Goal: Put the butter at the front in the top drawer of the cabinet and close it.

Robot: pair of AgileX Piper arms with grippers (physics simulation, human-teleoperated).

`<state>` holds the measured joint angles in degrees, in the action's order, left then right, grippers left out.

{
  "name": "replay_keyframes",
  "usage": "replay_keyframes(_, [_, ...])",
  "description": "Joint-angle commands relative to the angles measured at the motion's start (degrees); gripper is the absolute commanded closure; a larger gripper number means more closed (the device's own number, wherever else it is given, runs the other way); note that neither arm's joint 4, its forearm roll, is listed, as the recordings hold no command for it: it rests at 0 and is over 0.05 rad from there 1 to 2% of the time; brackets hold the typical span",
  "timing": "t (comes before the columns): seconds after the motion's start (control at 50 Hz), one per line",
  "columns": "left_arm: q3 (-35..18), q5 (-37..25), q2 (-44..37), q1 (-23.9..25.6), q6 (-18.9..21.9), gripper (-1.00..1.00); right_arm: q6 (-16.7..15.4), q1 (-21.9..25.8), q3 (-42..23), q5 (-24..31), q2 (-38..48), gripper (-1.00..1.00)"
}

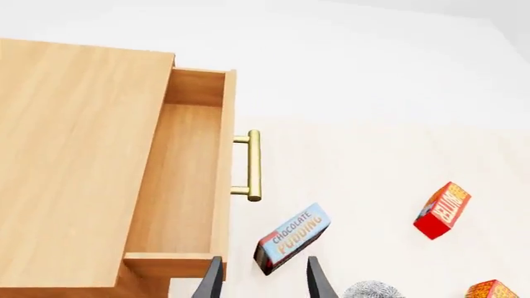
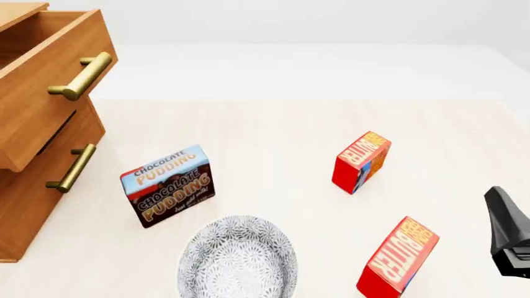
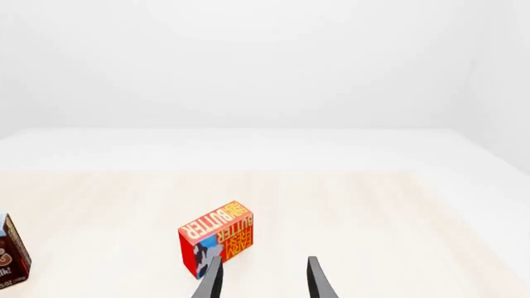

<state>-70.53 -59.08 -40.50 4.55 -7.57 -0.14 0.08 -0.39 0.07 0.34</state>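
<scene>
At the far left stands the cabinet (image 2: 33,205), its top drawer (image 2: 46,81) pulled well out, brass handle (image 2: 80,76) jutting toward the middle of the worktop (image 2: 273,124); the lower drawer (image 2: 49,167) sits shut beneath it. From above, the left pincer (image 1: 260,279) hangs over the drawer's front corner, fingers parted with nothing between them. Just right of the cabinet a Chocolate Pudding box (image 2: 170,185) stands upright, and in front of it lies a speckled grey bowl (image 2: 238,257). Further right, a second butter carton (image 2: 362,161) stands toward the back. The butter (image 2: 399,257) stands tilted at the front edge, well apart from the drawer. At the far right the right pincer (image 3: 260,279) hovers, fingers spread and holding nothing.
</scene>
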Motion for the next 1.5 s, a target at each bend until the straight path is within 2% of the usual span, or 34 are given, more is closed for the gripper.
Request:
replay_keyframes(0.02, [-3.4, -3.8, -3.1, -0.2, -1.1, -1.00, 0.1, 0.0, 0.1, -0.1, 0.0, -1.00])
replay_keyframes(0.32, [-11.9, -9.2, -9.4, -1.8, 1.0, -1.00, 0.0, 0.0, 0.1, -0.1, 0.0, -1.00])
replay_keyframes(0.48, [-15.6, -10.7, -12.1, 0.7, -1.0, -1.00, 0.1, 0.0, 0.1, -0.1, 0.0, -1.00])
replay_keyframes(0.78, [-12.3, -10.8, -16.1, 2.0, -2.9, -1.00, 0.1, 0.0, 0.1, -0.1, 0.0, -1.00])
replay_keyframes(1.5, [-11.0, -10.8, -19.3, -3.8, -1.7, -1.00, 0.1, 0.0, 0.1, -0.1, 0.0, -1.00])
